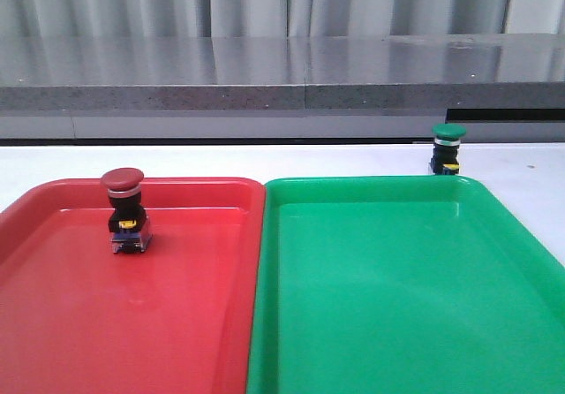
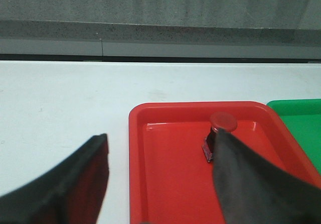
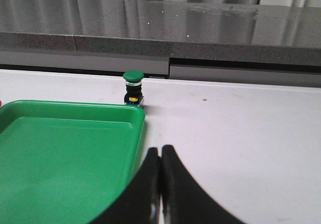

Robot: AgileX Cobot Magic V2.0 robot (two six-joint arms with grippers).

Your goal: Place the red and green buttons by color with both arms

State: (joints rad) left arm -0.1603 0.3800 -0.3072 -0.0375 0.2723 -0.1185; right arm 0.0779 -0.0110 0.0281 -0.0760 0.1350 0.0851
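- white desk (image 1: 371,157) carries two trays side by side, rims touching, so each colour has its own bin
- red tray (image 1: 53,323) on the left side, within the left arm's reach; green tray (image 1: 397,306) on the right side for the right arm
- left tool (image 2: 160,184): fingers wide apart, nothing between them, hanging back over the near edge of the red tray; one dark finger partly hides the red button in the left wrist view
- right tool (image 3: 160,184): fingers pressed together, holding nothing, well above the desk just beside the green tray's corner, aimed toward the green button
- red button (image 1: 124,208) stands upright inside the red tray, toward its far part, cap up, so the red half looks done
- green button (image 1: 448,148) stands upright on the bare desk just behind the green tray's far rim, outside it; judged the remaining step, right tool would have to open first
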